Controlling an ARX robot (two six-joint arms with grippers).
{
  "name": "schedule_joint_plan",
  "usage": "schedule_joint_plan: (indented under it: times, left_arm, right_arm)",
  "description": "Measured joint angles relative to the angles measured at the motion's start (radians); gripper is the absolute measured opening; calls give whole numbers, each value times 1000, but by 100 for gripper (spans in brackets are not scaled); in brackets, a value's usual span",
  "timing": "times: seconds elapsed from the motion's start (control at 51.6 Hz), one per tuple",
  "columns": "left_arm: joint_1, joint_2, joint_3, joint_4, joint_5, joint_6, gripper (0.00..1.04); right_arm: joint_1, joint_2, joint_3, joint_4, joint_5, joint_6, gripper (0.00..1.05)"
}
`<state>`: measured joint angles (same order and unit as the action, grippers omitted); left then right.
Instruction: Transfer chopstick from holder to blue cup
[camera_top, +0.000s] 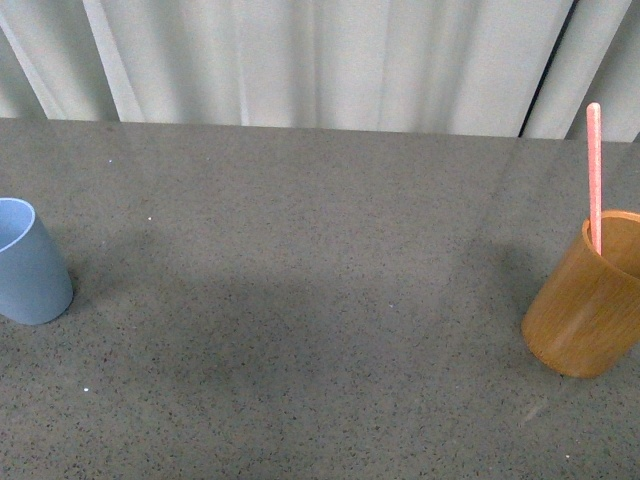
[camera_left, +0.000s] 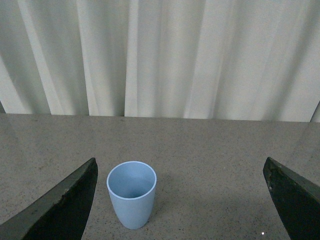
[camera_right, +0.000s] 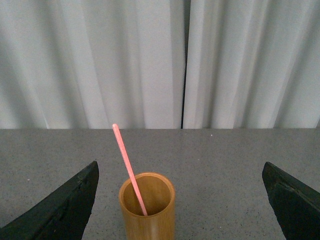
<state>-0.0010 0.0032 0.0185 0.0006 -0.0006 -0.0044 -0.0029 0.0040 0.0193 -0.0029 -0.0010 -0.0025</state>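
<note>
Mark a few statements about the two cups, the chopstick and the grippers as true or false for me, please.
1. The chopstick stands in the holder. True.
2. In the front view, the blue cup is at the far left and the holder at the far right. True.
3. The blue cup holds a chopstick. False: the left wrist view shows it empty.
4. The right gripper is shut on the chopstick. False: its jaws are wide open and clear of the chopstick.
5. The left gripper is open, with the blue cup ahead of it. True.
</note>
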Motion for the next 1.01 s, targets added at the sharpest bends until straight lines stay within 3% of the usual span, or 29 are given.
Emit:
schedule_joint_plan:
  times: [0.271,0.31,0.368,0.407,0.639,0.813,1.007]
  left_arm:
    - [0,0,0,0,0,0,98]
    - [-16,18,8,-27,-51,-17,98]
    - [-43,128,64,-148,-225,-98,98]
    - [-35,214,88,-151,-267,-130,98]
    - [106,805,338,60,-156,-163,98]
    - [130,1311,661,-51,-164,-154,98]
    - [129,1582,806,-66,-202,-135,98]
  right_arm:
    - [0,0,0,0,0,0,95]
    - [0,0,0,0,0,0,95]
    - [0,0,0,0,0,0,95]
    - [0,0,0,0,1,0,95]
    - [0,0,0,0,0,0,95]
    - [0,0,0,0,0,0,95]
    - [0,0,0,0,0,0,95]
